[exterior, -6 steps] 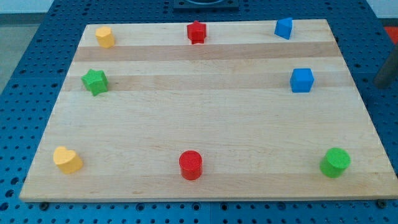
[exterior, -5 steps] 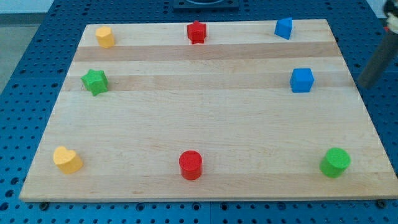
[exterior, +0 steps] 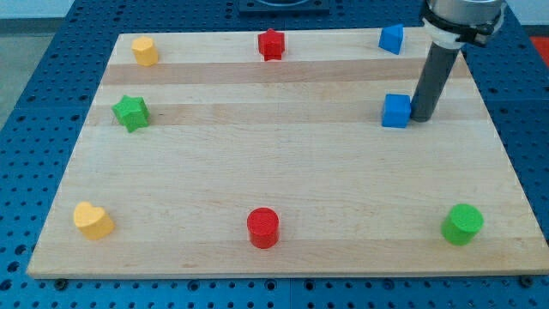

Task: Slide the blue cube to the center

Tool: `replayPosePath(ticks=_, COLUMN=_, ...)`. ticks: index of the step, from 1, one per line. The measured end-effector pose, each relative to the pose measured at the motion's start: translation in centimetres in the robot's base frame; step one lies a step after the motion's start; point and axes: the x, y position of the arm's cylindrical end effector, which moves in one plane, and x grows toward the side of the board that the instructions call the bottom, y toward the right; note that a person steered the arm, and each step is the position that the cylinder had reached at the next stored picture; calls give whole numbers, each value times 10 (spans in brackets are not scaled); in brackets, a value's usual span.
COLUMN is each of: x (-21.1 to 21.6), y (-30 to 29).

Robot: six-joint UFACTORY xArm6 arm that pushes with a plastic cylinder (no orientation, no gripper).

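Note:
The blue cube point(exterior: 395, 111) sits on the wooden board point(exterior: 283, 172) at the view's right, above mid-height. My tip point(exterior: 422, 118) rests against the cube's right side, with the dark rod rising up to the view's top right. A second blue block point(exterior: 391, 39), of an irregular shape, stands near the board's top edge, above the cube.
A red star point(exterior: 271, 44) and a yellow block point(exterior: 145, 51) stand along the top edge. A green star point(exterior: 130, 112) is at the left. A yellow heart point(exterior: 93, 221), a red cylinder point(exterior: 263, 227) and a green cylinder point(exterior: 462, 223) line the bottom.
The rod has come in from the view's right edge to the blue cube's right side. The cube has slid a little to the left.

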Motion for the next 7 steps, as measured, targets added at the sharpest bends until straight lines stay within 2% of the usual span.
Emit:
replayPosePath(ticks=3, x=-12, y=-21)
replayPosePath(ticks=7, x=-12, y=-155)
